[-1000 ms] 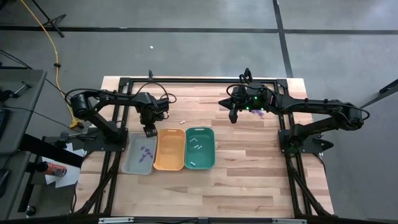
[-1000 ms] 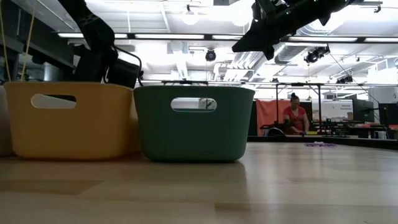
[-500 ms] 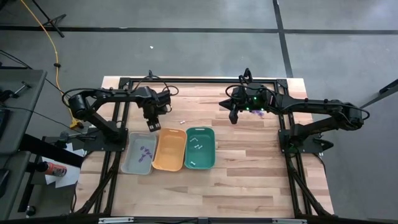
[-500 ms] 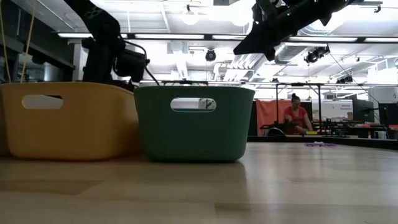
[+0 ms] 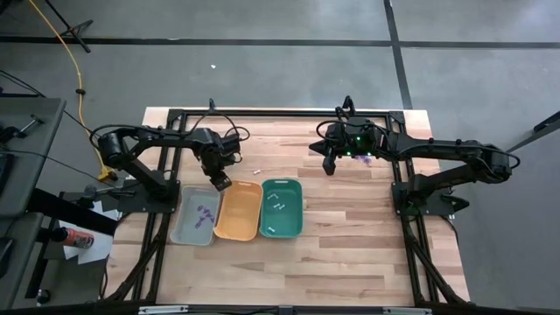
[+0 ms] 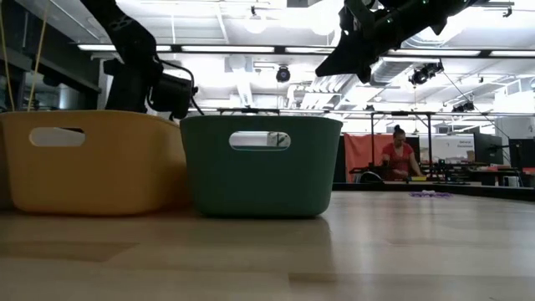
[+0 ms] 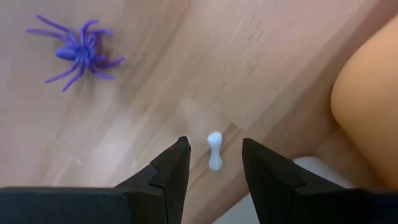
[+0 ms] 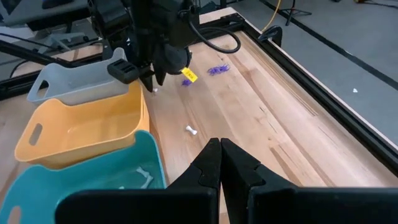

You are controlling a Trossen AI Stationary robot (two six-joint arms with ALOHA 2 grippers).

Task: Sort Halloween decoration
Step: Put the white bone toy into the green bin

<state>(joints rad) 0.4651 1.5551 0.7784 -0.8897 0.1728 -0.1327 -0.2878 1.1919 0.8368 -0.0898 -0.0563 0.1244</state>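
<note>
White bone (image 7: 214, 151) lies on the tabletop just beside the orange tray (image 7: 367, 118), dead centre under my left pincer (image 7: 214, 168), fingers apart straddling its long axis; right pincer (image 5: 329, 165) far off, closed.

You have a worktop (image 5: 350, 245) of pale planked wood with a smooth, faintly satin finish. The orange tray (image 5: 238, 210), teal tray (image 5: 281, 208) and grey tray (image 5: 196, 215) look like matt moulded plastic. Your purple spider (image 7: 78, 53) and white bone (image 7: 214, 151) look like plastic. The left gripper's fingers (image 7: 171, 168) are matt black.
</note>
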